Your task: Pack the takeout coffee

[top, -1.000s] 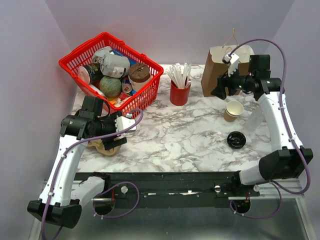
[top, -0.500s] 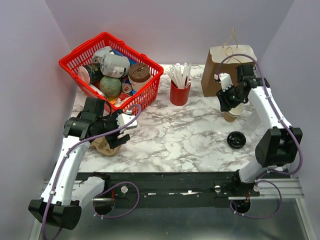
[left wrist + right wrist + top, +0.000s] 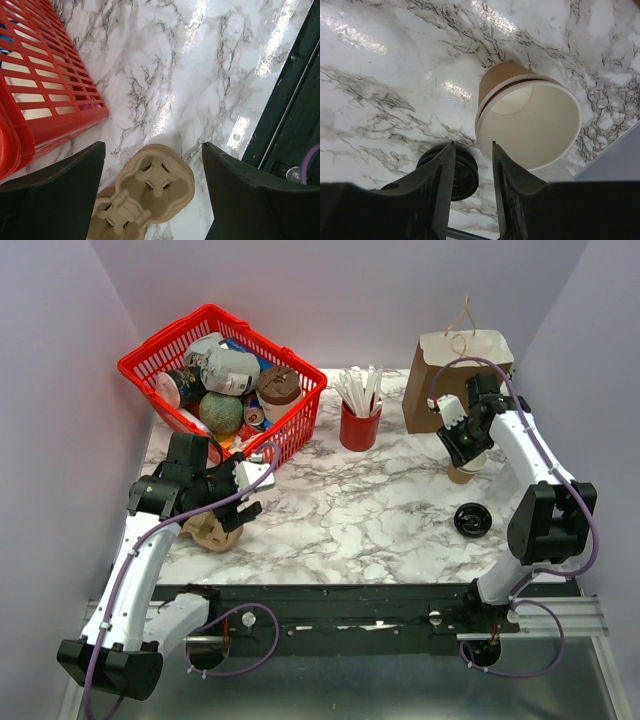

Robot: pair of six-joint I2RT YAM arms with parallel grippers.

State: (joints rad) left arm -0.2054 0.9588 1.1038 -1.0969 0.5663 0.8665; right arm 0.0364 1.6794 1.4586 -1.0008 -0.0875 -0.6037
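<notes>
The takeout coffee [image 3: 278,384], a small tan cup without its lid, sits on the table at the right. My left gripper [image 3: 249,496] is wide open and empty, hovering over a cardboard cup carrier [image 3: 210,531]. In the left wrist view, the carrier [image 3: 150,192] lies below the gripper [image 3: 153,149]. My right gripper [image 3: 462,446] is slightly open and empty, low over the lidless tan cup [image 3: 467,470]. In the right wrist view its fingers [image 3: 470,149] stand just left of the cup's rim [image 3: 530,125].
A brown paper bag [image 3: 455,375] stands open at the back right. A red cup of straws [image 3: 360,425] stands mid-back. A loose black lid [image 3: 471,519] lies near the tan cup, also in the right wrist view [image 3: 465,175]. The basket wall [image 3: 45,100] is close left.
My right gripper swung from beside the paper bag down over the lidless tan cup. My left gripper edged slightly right over the carrier.
</notes>
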